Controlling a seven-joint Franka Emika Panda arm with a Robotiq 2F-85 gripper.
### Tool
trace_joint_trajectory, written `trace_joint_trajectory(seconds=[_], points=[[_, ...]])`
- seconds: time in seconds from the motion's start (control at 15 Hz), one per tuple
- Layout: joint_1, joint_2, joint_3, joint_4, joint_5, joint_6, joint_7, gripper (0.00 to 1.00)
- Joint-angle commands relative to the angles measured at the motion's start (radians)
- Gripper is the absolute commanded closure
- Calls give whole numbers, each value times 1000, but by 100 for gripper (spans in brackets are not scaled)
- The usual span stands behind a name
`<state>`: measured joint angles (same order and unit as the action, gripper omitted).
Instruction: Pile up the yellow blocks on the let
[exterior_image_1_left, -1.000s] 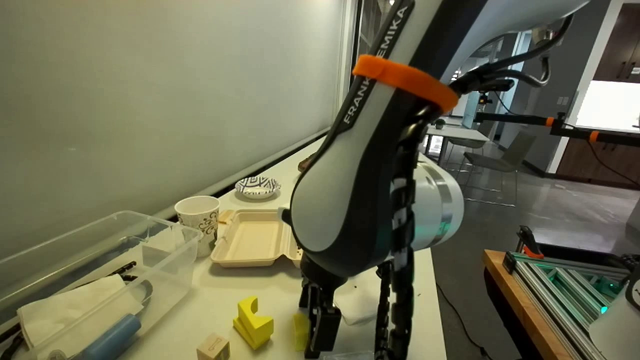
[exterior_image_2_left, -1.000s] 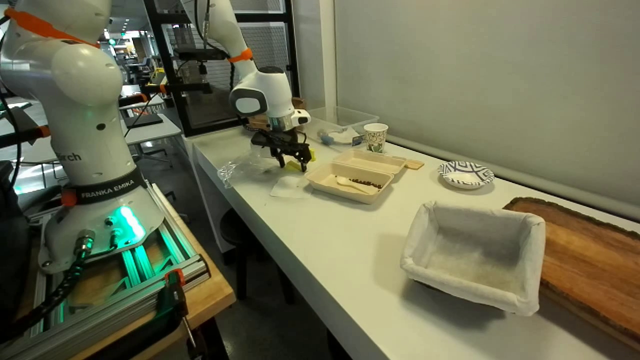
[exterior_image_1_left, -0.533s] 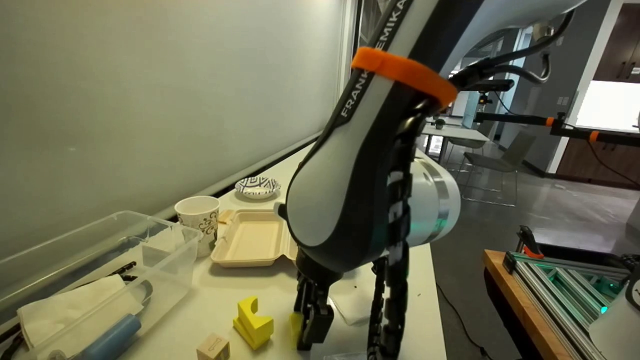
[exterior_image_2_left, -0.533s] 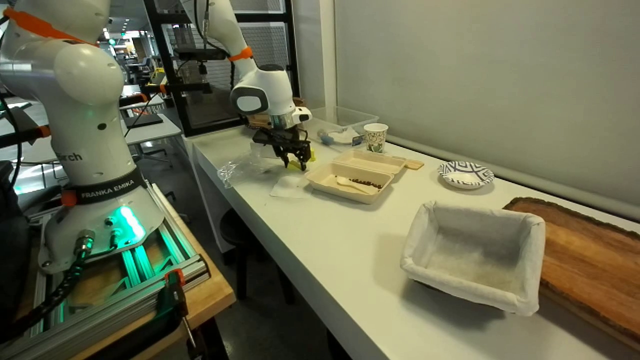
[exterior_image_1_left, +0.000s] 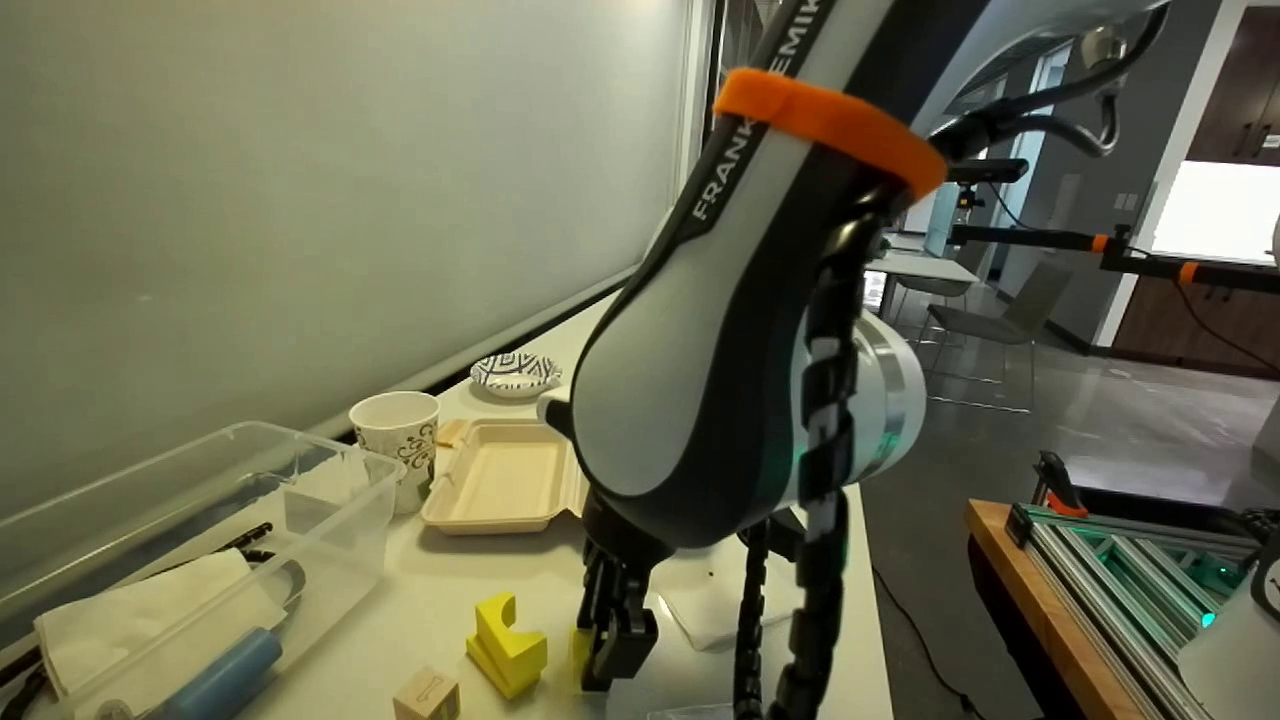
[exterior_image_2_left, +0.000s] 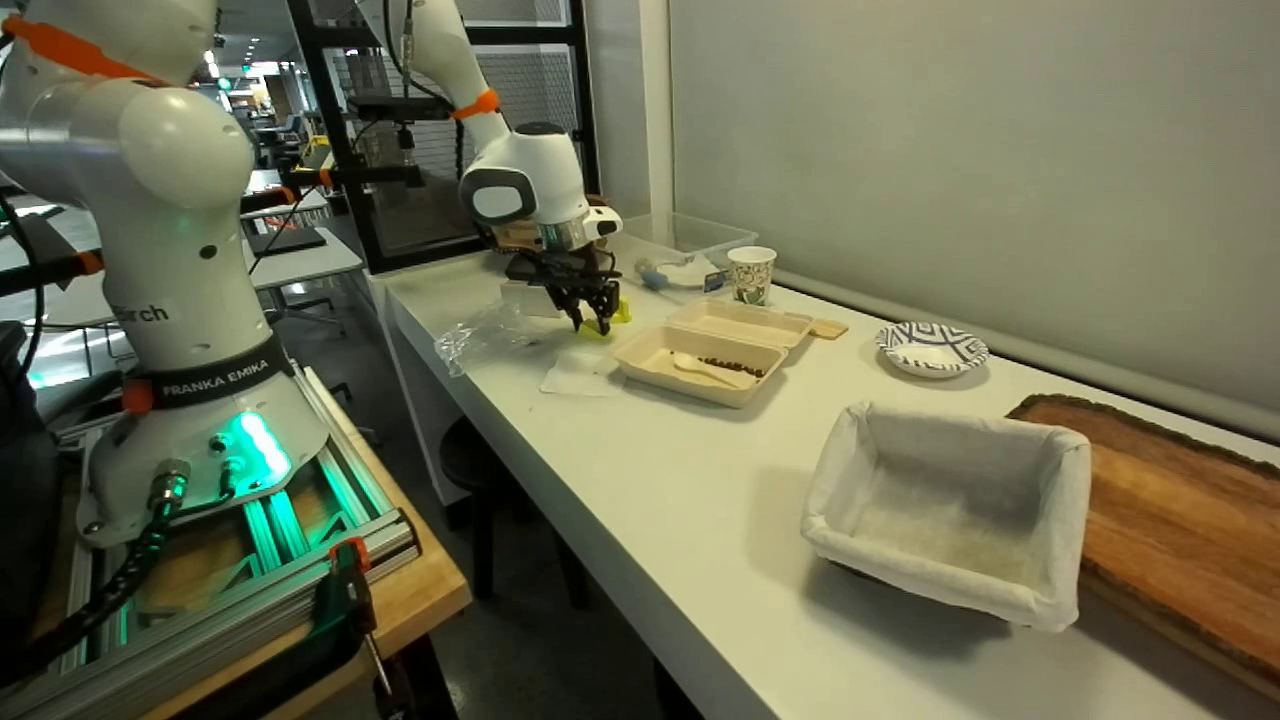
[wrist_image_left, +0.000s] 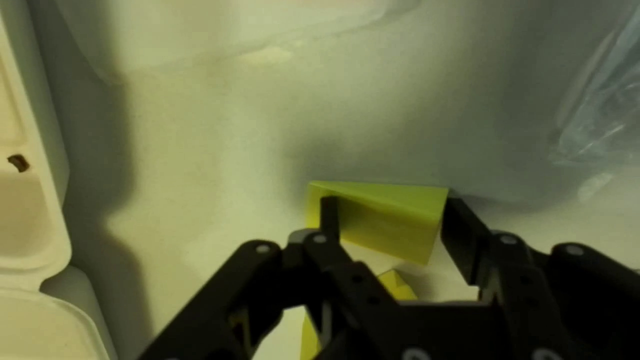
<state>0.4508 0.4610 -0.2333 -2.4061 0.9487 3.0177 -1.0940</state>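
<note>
Tray w/ spoon, brn bits

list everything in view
table: 1, white, below gripper
yellow blocks: 2+, yellow, near gripper
wooden cube: 1, tan, on table
tray: 1, beige, on table
spoon: 1, cream, in tray
napkin: 1, white, beside tray
plastic: 1, clear, near napkin
cup: 1, patterned white, near tray
bin: 1, transparent, beside cup
bowl: 1, patterned white, on table
basket: 1, white, on table
board: 1, brown, beside basket
stool: 1, black, below table
chairs: 2+, grey, background
arm: 1, mostly white, over table
gripper: 1, black, at a yellow block
</note>
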Motion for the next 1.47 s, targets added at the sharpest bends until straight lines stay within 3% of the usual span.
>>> trace_joint_trajectory(seconds=[0.0,0.13,0.2,0.33,0.6,0.8,1.13,1.4], points=[[51,21,-41,3,-45,-21,56,70],[74,16,-59,2,-53,-23,70,80],[-49,-10,51,-23,-218,23,195,85],[-73,-22,62,-32,-354,22,303,98],[-176,-49,118,-46,-673,9,562,100],[-215,-56,128,-45,-862,-14,721,100],[-229,-78,122,-51,-1017,-63,883,100],[-262,-114,157,-75,-1037,-144,953,100]])
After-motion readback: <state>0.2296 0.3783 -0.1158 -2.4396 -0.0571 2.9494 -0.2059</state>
